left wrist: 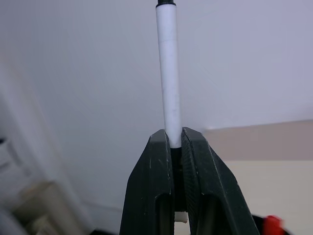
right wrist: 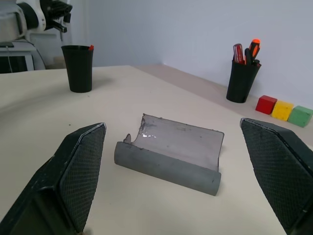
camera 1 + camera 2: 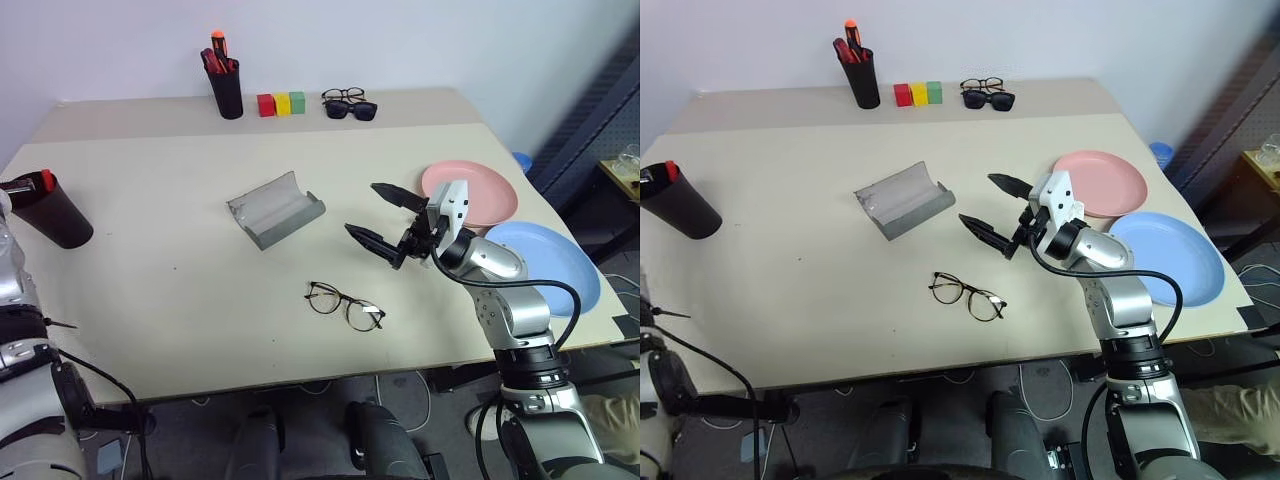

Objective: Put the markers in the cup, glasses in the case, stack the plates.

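Note:
My left gripper [image 1: 173,139] is shut on a white-bodied marker [image 1: 168,73] with a black cap, which sticks straight out past the fingertips. In the right wrist view that gripper [image 2: 57,19] hangs above the dark cup [image 3: 55,215] at the table's left edge. A red-capped marker [image 3: 44,180] stands in the cup. My right gripper [image 3: 362,208] is open and empty, hovering between the open grey case [image 3: 275,210] and the pink plate [image 3: 485,190]. The wire-framed glasses [image 3: 345,303] lie on the table below it. The blue plate [image 3: 560,260] sits beside the pink one.
At the table's back stand a black pen holder [image 3: 227,90] with red and orange markers, three coloured blocks [image 3: 281,103] and two other pairs of glasses [image 3: 350,105]. The table's front edge [image 3: 330,375] runs just past the wire-framed glasses.

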{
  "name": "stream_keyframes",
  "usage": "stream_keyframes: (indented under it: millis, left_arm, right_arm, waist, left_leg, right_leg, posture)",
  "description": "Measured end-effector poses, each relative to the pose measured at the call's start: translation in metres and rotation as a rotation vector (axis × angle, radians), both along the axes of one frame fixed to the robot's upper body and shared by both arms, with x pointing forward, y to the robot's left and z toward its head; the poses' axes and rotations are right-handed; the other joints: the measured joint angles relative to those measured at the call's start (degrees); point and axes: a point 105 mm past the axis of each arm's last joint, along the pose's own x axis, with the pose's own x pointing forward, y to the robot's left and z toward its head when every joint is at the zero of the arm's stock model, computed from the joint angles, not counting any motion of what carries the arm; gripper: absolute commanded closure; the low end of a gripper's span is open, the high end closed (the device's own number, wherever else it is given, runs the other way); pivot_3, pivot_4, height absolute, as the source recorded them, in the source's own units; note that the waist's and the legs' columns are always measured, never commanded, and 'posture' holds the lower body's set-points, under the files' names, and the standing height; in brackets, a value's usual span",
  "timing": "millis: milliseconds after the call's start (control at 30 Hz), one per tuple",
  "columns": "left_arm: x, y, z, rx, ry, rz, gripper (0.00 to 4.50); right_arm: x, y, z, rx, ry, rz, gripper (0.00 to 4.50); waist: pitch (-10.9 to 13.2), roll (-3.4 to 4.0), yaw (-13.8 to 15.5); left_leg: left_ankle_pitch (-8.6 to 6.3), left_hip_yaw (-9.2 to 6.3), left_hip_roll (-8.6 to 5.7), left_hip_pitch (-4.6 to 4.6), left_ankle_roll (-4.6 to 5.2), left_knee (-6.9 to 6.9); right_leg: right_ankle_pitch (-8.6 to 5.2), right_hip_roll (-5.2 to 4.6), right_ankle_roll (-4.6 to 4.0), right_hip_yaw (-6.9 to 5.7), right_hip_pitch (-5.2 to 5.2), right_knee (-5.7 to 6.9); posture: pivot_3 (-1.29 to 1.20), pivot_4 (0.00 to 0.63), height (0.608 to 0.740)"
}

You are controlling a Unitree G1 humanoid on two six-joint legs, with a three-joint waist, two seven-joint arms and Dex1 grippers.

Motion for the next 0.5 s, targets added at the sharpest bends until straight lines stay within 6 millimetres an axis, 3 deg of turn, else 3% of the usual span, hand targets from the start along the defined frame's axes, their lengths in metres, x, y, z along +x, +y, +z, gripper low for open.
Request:
stream_keyframes:
  millis: [300, 500]
  left_arm:
    - [0.02, -0.014, -0.051, -0.035, 0.089, 0.019, 4.48]
    - [0.022, -0.018, -0.053, -0.044, 0.065, 0.009, 4.48]
  right_arm:
    - [0.0, -0.005, -0.003, 0.002, 0.006, -0.029, 0.0]
    - [-0.001, -0.008, -0.006, -0.004, 0.014, -0.042, 0.0]
  waist:
    - [0.0, 0.0, -0.1]
    - [0.0, 0.0, -0.1]
  left_leg:
    - [0.0, 0.01, 0.04, 0.01, 0.0, -0.01]
    - [0.0, 0.01, 0.04, 0.01, -0.01, -0.02]
  right_leg:
    - [0.03, 0.05, 0.05, 0.0, 0.01, -0.01]
    - [0.03, 0.05, 0.05, 0.0, 0.01, -0.01]
  posture:
    - [0.0, 0.15, 0.74]
    - [0.0, 0.15, 0.74]
